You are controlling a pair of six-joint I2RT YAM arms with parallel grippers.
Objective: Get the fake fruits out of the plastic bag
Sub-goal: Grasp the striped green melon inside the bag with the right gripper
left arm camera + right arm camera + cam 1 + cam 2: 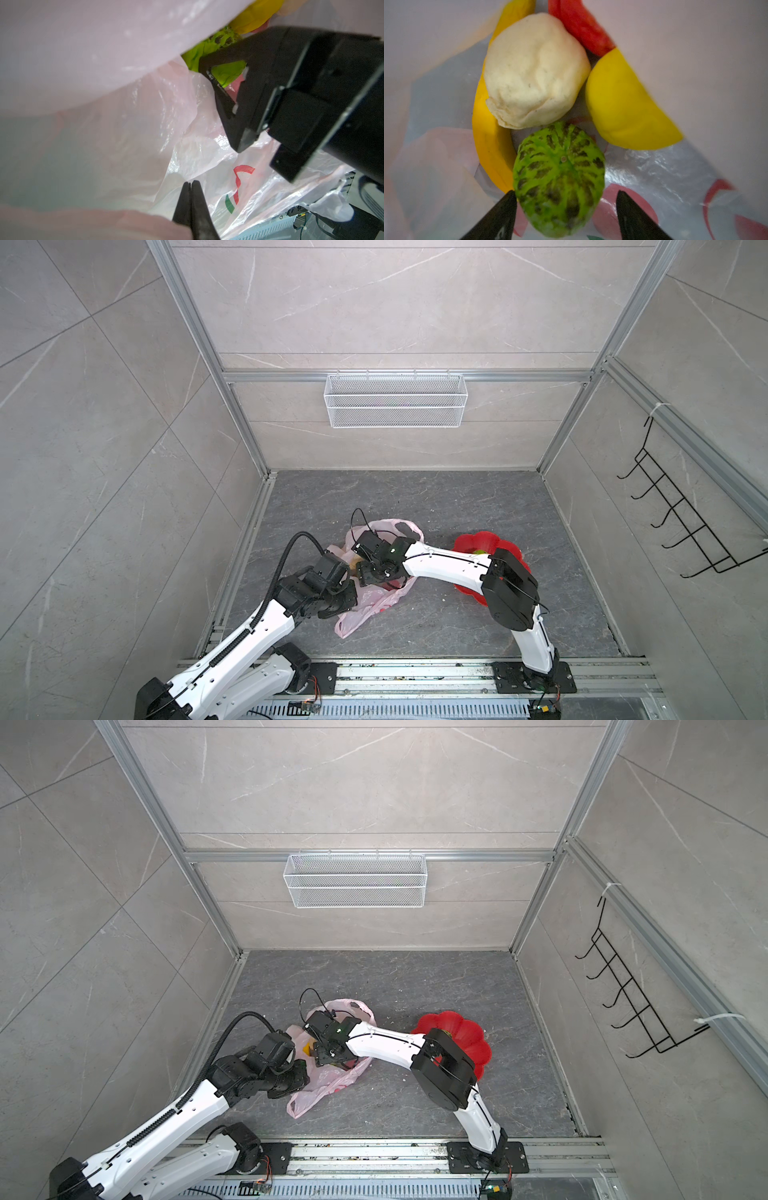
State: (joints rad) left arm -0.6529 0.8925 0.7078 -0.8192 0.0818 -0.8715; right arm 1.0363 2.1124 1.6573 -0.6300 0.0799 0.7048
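Observation:
The pale-pink plastic bag [374, 610] [324, 1085] lies crumpled on the dark floor in both top views. Both wrists meet at its mouth. My left gripper [190, 182] is shut, with a fold of bag film over the base of its fingers and the bag wall lifted above it. My right gripper [565, 192] is inside the bag and open. Its fingertips stand either side of the green mottled fruit [558, 176], with gaps. Behind that lie a cream ball [535, 70], a banana [492, 145], a yellow piece [629, 104] and a red piece [579, 27].
A red flower-shaped dish [478, 541] sits to the right of the bag, partly under my right arm. A white wire basket [395, 400] hangs on the back wall. A black hook rack [685, 522] is on the right wall. Metal rails [415, 672] run along the front.

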